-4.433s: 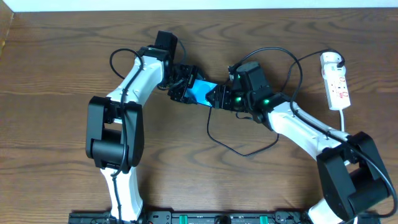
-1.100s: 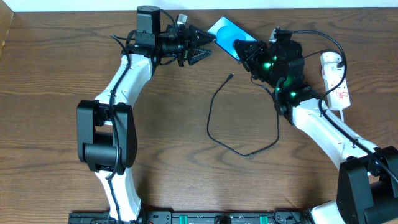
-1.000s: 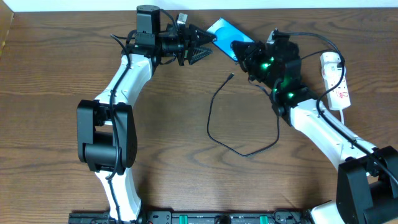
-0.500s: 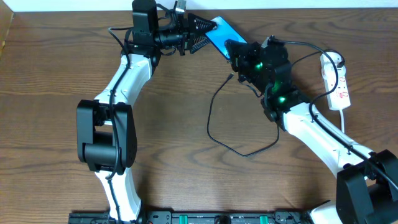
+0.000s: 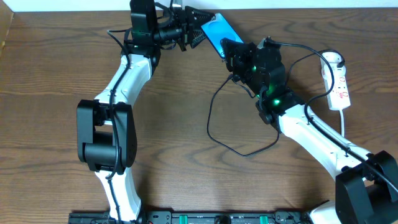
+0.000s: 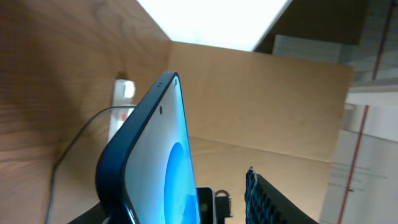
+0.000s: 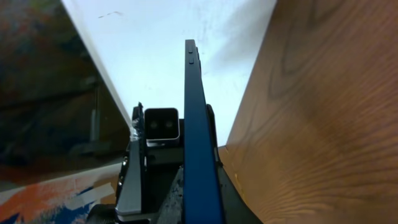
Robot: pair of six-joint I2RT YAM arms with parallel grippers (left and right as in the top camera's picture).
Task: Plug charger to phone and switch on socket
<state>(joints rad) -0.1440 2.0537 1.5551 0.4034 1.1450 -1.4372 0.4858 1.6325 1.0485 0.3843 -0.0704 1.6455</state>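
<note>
The slim, glossy phone (image 5: 214,29) is held up near the far edge of the wooden table (image 5: 50,93). Its lower end is buried in the clamped right gripper (image 5: 229,46) (fingertips hidden). The left gripper (image 5: 199,26) gapes around its top, ribbed pad (image 6: 267,202) clear of the screen.

Both arms use white tubular links and black cylindrical joint housings. Left arm (image 5: 127,78): external black cable (image 5: 114,38); left gripper (image 5: 200,28) black, ribbed pads (image 6: 267,202). Right arm (image 5: 311,134): green indicator lights (image 5: 272,101) at wrist.

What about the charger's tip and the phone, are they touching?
Apart. In the overhead view the charger tip lies on the table, clear of the phone.
</note>
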